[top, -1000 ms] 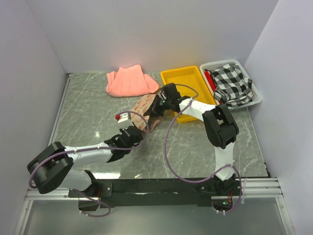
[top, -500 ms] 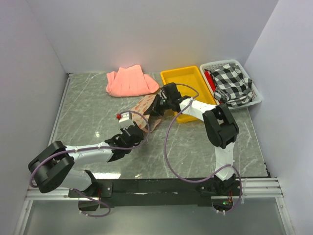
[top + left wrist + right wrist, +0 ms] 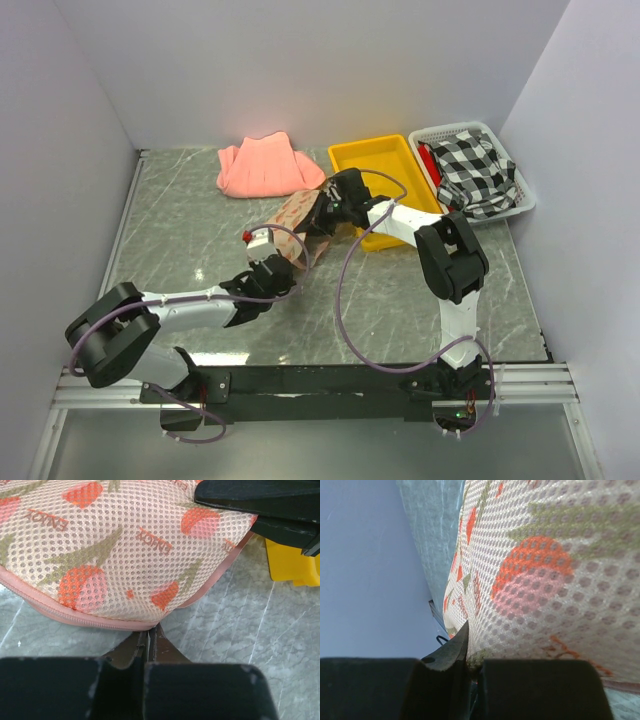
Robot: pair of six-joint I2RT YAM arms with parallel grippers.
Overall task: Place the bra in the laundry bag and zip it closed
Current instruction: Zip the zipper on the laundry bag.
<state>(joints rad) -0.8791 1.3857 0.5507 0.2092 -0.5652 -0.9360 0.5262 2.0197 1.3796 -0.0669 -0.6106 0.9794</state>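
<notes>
The laundry bag (image 3: pixel 296 222), beige mesh with red-orange prints and a pink zip edge, is held off the table between my two grippers. My left gripper (image 3: pixel 272 262) is shut with its tips right at the bag's near pink zip edge (image 3: pixel 100 621); what sits between the pads is hidden. In the left wrist view the gripper (image 3: pixel 150 630) points up at the bag (image 3: pixel 125 545). My right gripper (image 3: pixel 322 215) is shut on the bag's far end; its wrist view shows the gripper (image 3: pixel 470 661) pinching the mesh (image 3: pixel 545 555). The bra is not in view.
A salmon-pink folded cloth (image 3: pixel 265 165) lies at the back. A yellow tray (image 3: pixel 385 160) stands right of the bag and shows in the left wrist view (image 3: pixel 290 565). A white basket (image 3: pixel 522 195) holds a checked cloth (image 3: pixel 475 170) at the back right. Walls enclose the table.
My left gripper has moved a little away from the bases, along the bag's near edge. The right gripper and the bag's far end have stayed where they were.
</notes>
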